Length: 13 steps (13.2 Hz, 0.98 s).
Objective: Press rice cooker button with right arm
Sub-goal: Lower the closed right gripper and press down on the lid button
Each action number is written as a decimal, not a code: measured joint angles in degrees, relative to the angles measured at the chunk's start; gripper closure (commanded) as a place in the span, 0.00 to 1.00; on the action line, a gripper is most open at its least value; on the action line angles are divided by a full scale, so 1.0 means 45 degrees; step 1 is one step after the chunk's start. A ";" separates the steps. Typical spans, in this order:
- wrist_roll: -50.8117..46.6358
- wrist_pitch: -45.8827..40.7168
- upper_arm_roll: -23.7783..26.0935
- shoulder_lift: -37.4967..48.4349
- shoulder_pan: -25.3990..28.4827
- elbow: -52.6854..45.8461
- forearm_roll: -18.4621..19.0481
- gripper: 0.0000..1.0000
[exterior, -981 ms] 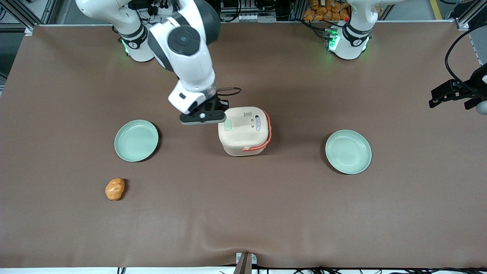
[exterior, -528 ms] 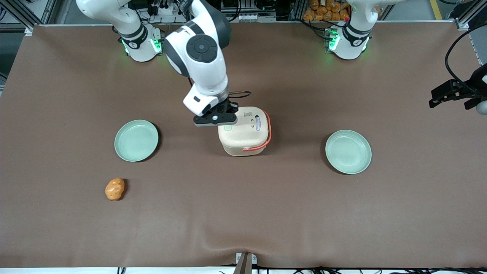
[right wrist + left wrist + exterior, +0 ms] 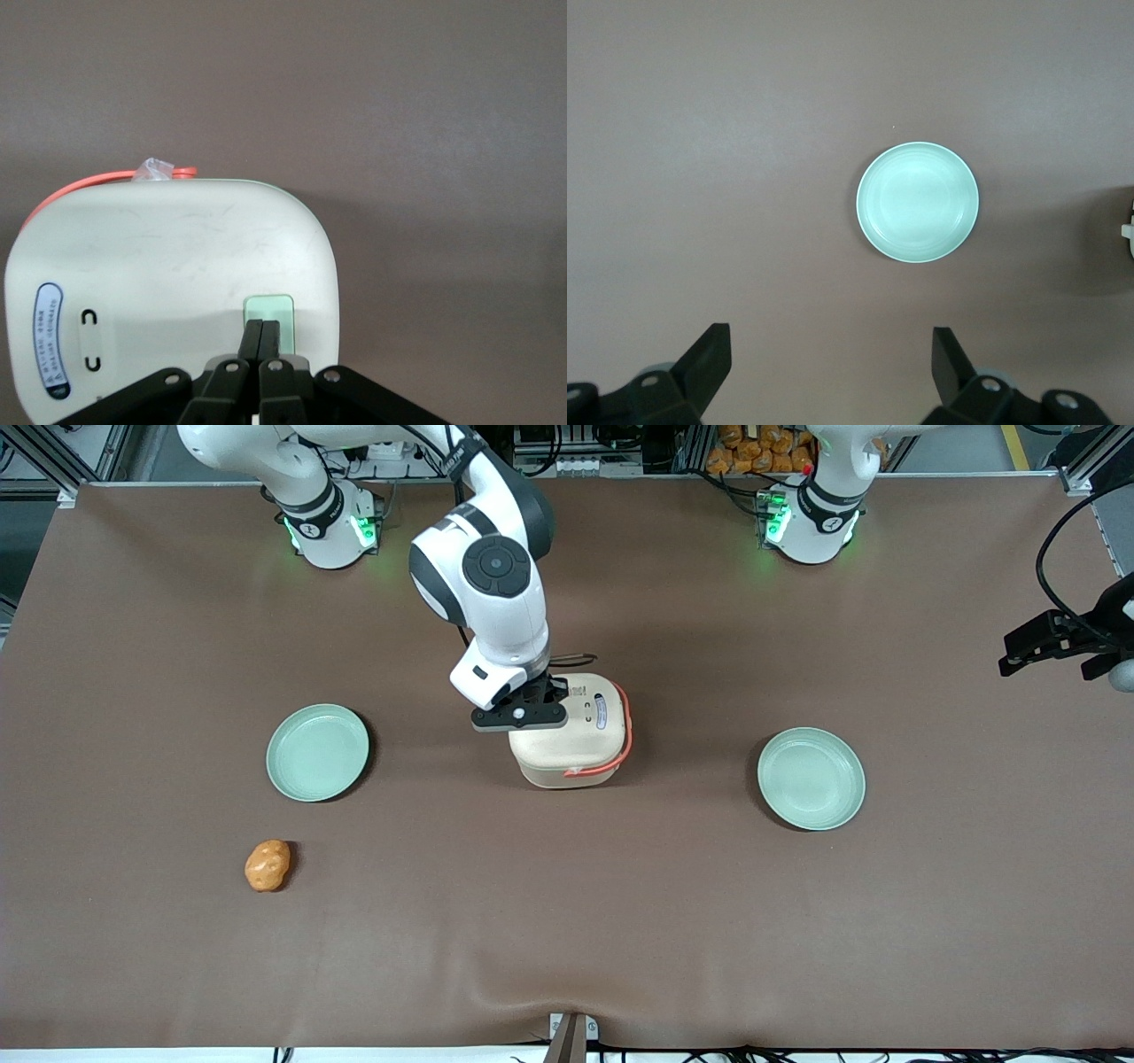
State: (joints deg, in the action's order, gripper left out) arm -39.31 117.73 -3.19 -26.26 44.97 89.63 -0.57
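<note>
— So, what does the front view show?
— The right arm (image 3: 492,593) reaches down over the brown table (image 3: 567,921). Its gripper (image 3: 523,716) sits over the edge of the rice cooker (image 3: 571,731), which lies directly beneath it. One green plate (image 3: 317,752) lies toward the working arm's end, another plate (image 3: 811,779) toward the parked arm's end. An orange lump (image 3: 267,865) lies nearer the camera than the gripper.

— And the right wrist view?
— The gripper (image 3: 263,341) has its fingers pressed together, holding nothing. Their tips meet the pale green button (image 3: 268,309) on the cream rice cooker (image 3: 177,266). The coral handle (image 3: 97,181) curves along the lid's edge.

— The left wrist view?
— A plate (image 3: 918,202) on the table (image 3: 726,177).
</note>
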 measured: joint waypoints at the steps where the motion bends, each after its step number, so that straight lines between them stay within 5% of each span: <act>1: 0.0000 0.0066 -0.0008 -0.0090 0.0000 0.0007 0.0000 1.00; 13: -0.0188 0.0687 0.0004 -0.0230 0.0004 0.0296 -0.0001 0.98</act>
State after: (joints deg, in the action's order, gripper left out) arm -40.16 120.82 -3.18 -27.29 44.99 90.96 -0.58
